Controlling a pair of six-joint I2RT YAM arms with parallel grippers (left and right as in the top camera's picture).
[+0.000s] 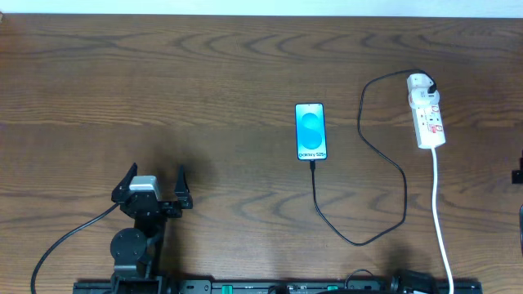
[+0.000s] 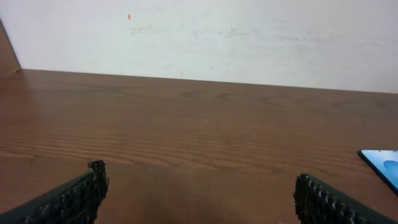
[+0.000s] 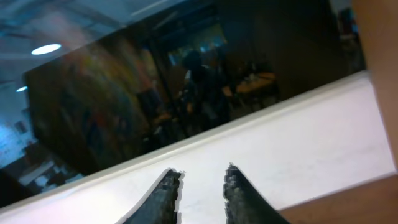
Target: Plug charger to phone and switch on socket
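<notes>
The phone lies flat mid-table with its cyan screen up; its corner shows at the right edge of the left wrist view. The charger, a thin black cable, meets the phone's bottom edge, loops right and runs up to a black plug at the far end of the socket. That socket is a white strip with red marks. My left gripper stands open over bare wood, well left of the phone. My right gripper is only slightly open, empty, and points at a white wall.
The socket's white cord runs down to the table's front edge. A dark piece of the right arm shows at the right edge. A white wall backs the table's far side.
</notes>
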